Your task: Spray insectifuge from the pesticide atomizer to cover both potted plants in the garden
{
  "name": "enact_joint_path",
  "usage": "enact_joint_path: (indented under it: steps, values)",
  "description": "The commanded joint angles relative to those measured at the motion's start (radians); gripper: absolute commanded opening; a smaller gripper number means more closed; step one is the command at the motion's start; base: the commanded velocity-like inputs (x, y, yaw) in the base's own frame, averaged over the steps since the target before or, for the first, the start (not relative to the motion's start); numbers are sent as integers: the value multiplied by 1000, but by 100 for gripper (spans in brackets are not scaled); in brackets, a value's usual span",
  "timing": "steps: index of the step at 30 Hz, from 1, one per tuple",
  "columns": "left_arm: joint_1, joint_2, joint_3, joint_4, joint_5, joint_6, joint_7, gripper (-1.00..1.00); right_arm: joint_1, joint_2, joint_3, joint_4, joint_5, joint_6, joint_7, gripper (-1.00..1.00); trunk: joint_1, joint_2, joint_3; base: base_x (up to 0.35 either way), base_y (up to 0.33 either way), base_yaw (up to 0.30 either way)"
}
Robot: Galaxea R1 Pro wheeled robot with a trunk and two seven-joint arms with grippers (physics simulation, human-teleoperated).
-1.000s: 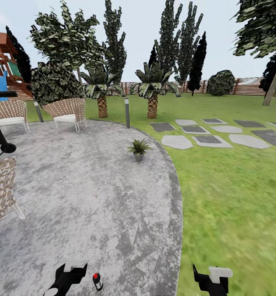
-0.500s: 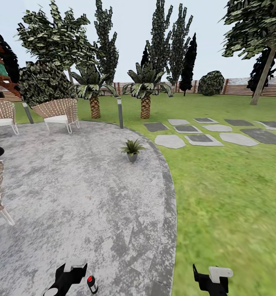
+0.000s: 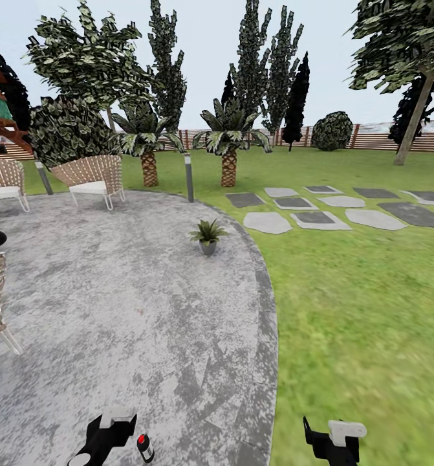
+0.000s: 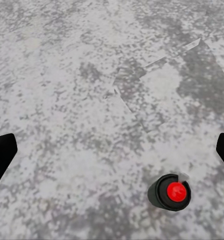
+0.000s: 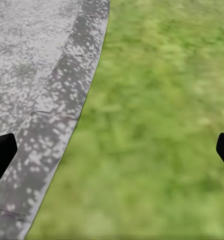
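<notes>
Patio (image 3: 113, 310) paving takes up the left half of the head view, and the atomizer (image 3: 143, 448) stands upright on it at the bottom edge, red cap up, just right of the left claw (image 3: 107, 433). From the left wrist camera the bottle (image 4: 170, 192) is seen from straight above, its red top inside the dark collar, lying between the two black fingertips at the frame's edges but off toward one of them. Those tips are spread wide and nothing is between them but paving and the bottle below, so the left claw is released and hanging over it, I'd say lined up for a descent that needs a small sideways correction first.

Over the seam where the paving border meets the lawn (image 3: 359, 291) hangs the right claw (image 3: 336, 440), its tips likewise far apart and holding nothing. It looks parked out of the way, since the bottle is on the left arm's side.

One plant (image 3: 207, 234) sits mid-frame near the patio's right rim, well apart from the bottle. A second pot I cannot find. Wicker chairs (image 3: 90, 178) and a lamp post (image 3: 189, 176) stand at the upper left.
</notes>
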State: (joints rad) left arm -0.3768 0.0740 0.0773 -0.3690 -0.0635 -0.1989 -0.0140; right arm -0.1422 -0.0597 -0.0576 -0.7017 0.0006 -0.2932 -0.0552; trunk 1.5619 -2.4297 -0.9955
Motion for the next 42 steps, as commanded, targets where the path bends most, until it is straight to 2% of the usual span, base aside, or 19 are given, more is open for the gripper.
enact_joint_path:
  steps: [1,10,13,15,17,19,22,25,28,35,42]
  values:
    - [-1,1,6,1,-6,-4,-1,100,0,0,1,1,0,-3,-3,100,0,0,-1,0,0,0]
    - [-1,11,6,1,-7,-4,-3,100,0,0,3,4,7,-3,0,100,0,0,-1,0,47,0]
    - [-5,39,6,1,-8,-2,-38,100,0,-3,5,4,14,-2,1,100,0,0,-1,0,2,0]
    - [-6,63,6,2,-7,-2,-97,100,0,-3,7,4,17,-3,1,100,0,0,-1,0,0,0]
    - [-7,71,7,2,-7,-1,-114,100,0,-3,8,4,18,-3,2,100,0,0,-1,0,0,0]
    - [-7,72,7,2,-8,-2,-119,100,0,-3,8,4,19,-3,2,100,0,0,-1,0,0,0]
    - [-4,70,9,-1,-9,-4,-118,100,0,12,8,-2,19,-2,-2,100,0,0,-1,0,0,0]
    - [-4,70,8,-1,-9,-4,-118,100,0,12,7,-3,19,-3,-2,100,0,0,-1,0,0,0]
    - [-4,70,8,-1,-9,-4,-118,100,0,26,9,1,17,-3,-4,100,0,0,-1,0,0,0]
    - [-6,69,9,-2,-9,-3,-118,100,0,28,10,5,17,-3,-3,100,0,0,-1,0,0,0]
    - [-36,68,11,0,-6,19,-116,100,-19,24,7,-22,14,14,-2,100,0,0,-1,0,0,0]
